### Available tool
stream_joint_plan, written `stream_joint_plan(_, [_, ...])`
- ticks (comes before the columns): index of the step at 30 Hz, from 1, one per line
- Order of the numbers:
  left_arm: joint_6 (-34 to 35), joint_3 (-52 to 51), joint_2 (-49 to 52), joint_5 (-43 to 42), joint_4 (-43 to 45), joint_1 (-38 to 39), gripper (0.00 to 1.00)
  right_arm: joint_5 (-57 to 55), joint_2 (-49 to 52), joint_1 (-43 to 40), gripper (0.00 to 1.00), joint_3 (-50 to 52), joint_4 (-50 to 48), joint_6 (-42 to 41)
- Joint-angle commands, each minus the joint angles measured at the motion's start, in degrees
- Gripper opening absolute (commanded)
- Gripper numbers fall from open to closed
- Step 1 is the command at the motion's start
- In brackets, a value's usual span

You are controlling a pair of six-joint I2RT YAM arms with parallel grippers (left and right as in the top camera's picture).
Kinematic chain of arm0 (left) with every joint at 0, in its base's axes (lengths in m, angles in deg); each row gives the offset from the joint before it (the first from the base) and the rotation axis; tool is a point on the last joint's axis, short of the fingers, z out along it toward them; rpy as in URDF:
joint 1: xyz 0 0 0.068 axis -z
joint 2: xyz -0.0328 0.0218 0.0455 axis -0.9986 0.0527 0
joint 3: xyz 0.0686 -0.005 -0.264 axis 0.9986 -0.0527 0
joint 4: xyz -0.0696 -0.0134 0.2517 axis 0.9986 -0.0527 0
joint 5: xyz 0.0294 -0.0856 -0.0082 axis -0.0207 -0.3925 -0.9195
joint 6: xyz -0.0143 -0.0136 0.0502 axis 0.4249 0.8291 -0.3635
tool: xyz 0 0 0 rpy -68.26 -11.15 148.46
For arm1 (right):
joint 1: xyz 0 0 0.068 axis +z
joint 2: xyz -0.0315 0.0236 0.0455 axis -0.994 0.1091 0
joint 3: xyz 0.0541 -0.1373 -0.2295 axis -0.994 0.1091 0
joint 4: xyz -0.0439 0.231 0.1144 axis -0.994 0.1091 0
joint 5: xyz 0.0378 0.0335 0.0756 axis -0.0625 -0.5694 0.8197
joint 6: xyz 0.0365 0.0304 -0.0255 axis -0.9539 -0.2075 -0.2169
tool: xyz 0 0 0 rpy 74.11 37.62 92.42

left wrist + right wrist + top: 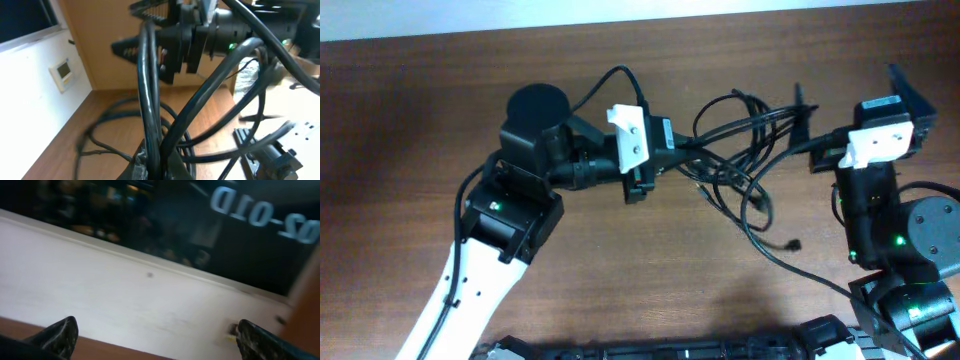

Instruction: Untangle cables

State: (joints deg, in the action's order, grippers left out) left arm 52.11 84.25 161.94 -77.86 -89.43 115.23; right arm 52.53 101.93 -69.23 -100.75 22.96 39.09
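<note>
The cables (740,150) are thin black cords in a loose tangle held up above the wooden table, between my two arms. One loose end with a small plug (795,243) trails toward the front right. My left gripper (672,148) is at the tangle's left side, shut on several cable strands. In the left wrist view the cables (150,100) rise from between the closed fingers (156,162). My right gripper (805,128) is at the tangle's right edge. In the right wrist view its fingers (155,335) are wide apart, with no cable between them.
The brown wooden table (620,270) extends below the tangle. The right arm's black body (200,30) stands behind the cables in the left wrist view. A white wall with a small wall panel (62,74) lies beyond the table. Black equipment (650,350) lines the front edge.
</note>
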Motion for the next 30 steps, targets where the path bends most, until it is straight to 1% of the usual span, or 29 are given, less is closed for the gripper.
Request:
stream_joint_plan(1, [0.4, 0.4, -1.1, -2.2, -0.3, -3.4, 0.0, -12.2, -0.3, -0.7, 0.99, -0.7, -0.4, 4.5])
stream_joint_plan(3, [0.4, 0.4, -1.1, -2.2, -0.5, -5.7, 0.0, -16.4, -0.3, -0.7, 0.99, -0.7, -0.4, 4.6])
stream_joint_plan(7, [0.4, 0.4, -1.1, -2.2, -1.6, -9.9, 0.0, -21.2, -0.3, -0.7, 0.99, -0.7, -0.1, 4.6])
stream_joint_plan(11, [0.4, 0.4, -1.1, -1.3, -2.4, -13.6, 0.0, -21.5, -0.3, -0.7, 0.99, -0.7, 0.3, 7.0])
stream_joint_plan(16, [0.4, 0.4, -1.1, 0.2, -3.8, -18.4, 0.0, -21.5, -0.3, -0.7, 0.99, -0.7, 0.5, 7.0])
stream_joint_plan(21, [0.8, 0.4, -1.1, 0.2, -3.9, -19.8, 0.0, -21.4, -0.3, -0.7, 0.99, -0.7, 3.2, 6.9])
stream_joint_plan(23, [0.8, 0.4, -1.1, 0.4, -3.9, -19.8, 0.0, -20.9, -0.3, -0.7, 0.99, -0.7, 6.1, 6.9])
stream_joint_plan(27, [0.8, 0.4, -1.1, 3.5, -3.5, -19.8, 0.0, -12.6, -0.3, -0.7, 0.99, -0.7, 14.8, 6.9])
stream_joint_plan(30, [0.9, 0.4, -1.1, 5.7, -2.4, -19.8, 0.0, 1.1, -0.3, -0.7, 0.99, -0.7, 20.8, 5.7])
